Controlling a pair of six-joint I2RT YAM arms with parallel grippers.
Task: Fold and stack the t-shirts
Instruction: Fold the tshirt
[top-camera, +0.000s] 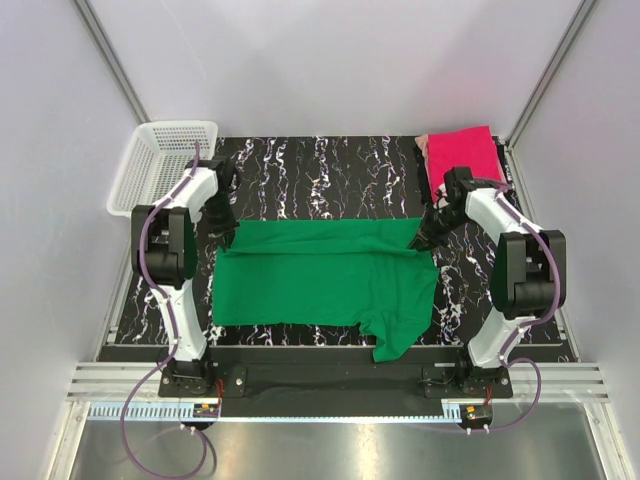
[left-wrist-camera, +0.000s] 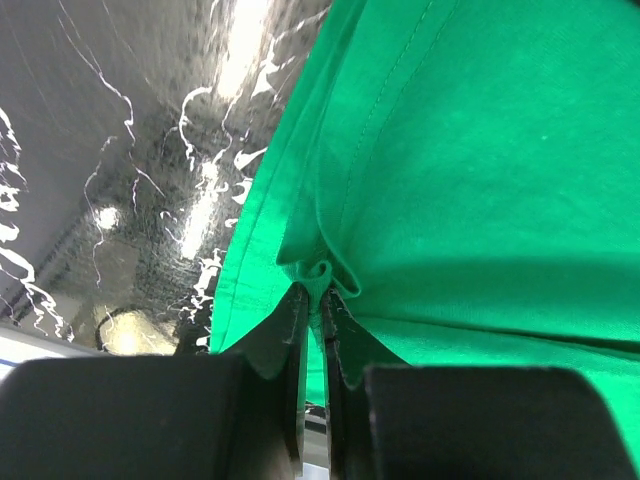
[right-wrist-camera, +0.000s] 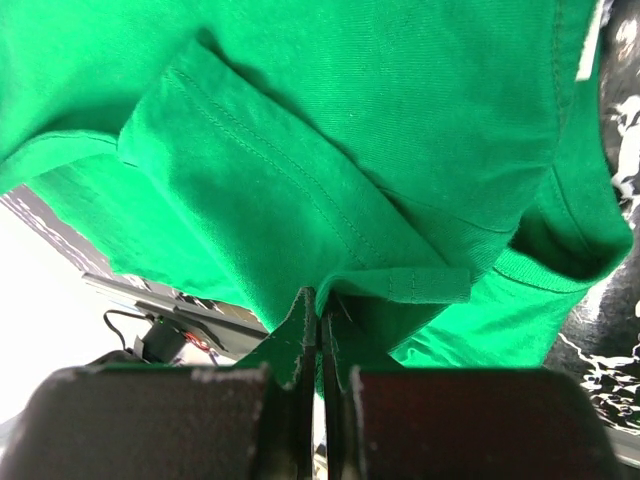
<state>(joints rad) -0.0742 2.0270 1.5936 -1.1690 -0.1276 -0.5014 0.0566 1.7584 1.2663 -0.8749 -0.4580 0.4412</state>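
Pale grey walls (top-camera: 330, 60) stand round a black table with white marble streaks (top-camera: 320, 170). Bright glare (left-wrist-camera: 240, 55), maybe lamps, shines left of the left gripper (left-wrist-camera: 312, 295).

The left gripper (left-wrist-camera: 312, 293) has its jaws closed, pinching a fold at the far-left corner of the green t-shirt (top-camera: 320, 285). The right gripper (right-wrist-camera: 318, 300) is closed likewise on the far-right corner. The left arm (top-camera: 165, 240) and right arm (top-camera: 525, 265) flank the shirt, with their wrists angled inward.

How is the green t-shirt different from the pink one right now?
The green t-shirt lies spread wide in the middle; the pink t-shirt is a compact bundle at the far right corner. The left gripper and right gripper each pinch the green t-shirt's edge; nothing grips the pink t-shirt. Both are plain, bright cloth.
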